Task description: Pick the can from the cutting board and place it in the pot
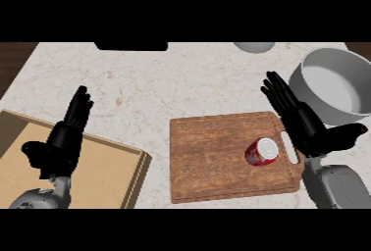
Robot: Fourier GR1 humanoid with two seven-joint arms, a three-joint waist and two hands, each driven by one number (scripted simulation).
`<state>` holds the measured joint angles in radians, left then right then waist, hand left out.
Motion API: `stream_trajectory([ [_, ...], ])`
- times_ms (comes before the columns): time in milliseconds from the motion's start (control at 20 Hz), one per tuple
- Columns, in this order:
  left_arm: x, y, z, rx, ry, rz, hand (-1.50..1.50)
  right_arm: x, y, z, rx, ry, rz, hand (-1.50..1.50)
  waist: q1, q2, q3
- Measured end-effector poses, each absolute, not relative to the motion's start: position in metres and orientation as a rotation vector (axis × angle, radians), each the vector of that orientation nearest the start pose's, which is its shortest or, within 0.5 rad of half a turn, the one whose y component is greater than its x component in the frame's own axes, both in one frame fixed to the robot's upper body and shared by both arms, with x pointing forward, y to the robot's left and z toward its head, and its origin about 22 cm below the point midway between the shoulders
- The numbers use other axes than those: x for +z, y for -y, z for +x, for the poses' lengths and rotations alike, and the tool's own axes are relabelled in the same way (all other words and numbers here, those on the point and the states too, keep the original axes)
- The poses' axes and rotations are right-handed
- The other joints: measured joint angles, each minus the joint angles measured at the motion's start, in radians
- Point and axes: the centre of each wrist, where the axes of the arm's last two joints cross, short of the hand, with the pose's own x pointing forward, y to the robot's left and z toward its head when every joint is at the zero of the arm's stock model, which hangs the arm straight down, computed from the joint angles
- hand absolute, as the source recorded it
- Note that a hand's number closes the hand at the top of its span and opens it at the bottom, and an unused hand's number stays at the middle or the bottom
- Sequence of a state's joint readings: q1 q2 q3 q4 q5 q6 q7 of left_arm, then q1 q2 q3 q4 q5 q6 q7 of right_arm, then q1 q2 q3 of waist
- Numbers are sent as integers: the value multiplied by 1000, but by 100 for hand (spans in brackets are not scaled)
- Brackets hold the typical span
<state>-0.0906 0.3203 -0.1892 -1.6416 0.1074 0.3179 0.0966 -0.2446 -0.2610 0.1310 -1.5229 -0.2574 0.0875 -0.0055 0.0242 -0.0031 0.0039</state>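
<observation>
pale tabletop: can stands upright on cutting board; right hand, fingers straight and holding nothing beside the can, could push it away from pot.

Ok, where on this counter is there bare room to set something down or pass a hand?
Widest bare counter lies between the left hand, the cutting board and the dark object at the far edge. The board's left half is free too. It is crowded at the right: can, right hand and pot sit close together.
</observation>
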Motion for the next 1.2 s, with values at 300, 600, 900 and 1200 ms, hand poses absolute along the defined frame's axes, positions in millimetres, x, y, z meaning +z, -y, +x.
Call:
stream_trajectory([
  [300,34,-283,243,-74,1515,405,0,12,283,259,-120,1439,-189,150,-67,-4,-6],
  [600,31,-299,233,-90,1460,453,0,1,352,214,-54,1316,-893,-150,-107,-10,-16],
  [900,32,-317,227,-113,1436,459,0,-3,314,171,-95,1324,-1132,-150,-85,-13,-12],
  [1200,35,-318,229,-138,1451,445,0,19,279,143,-17,1197,-1126,-150,-51,-1,-11],
])
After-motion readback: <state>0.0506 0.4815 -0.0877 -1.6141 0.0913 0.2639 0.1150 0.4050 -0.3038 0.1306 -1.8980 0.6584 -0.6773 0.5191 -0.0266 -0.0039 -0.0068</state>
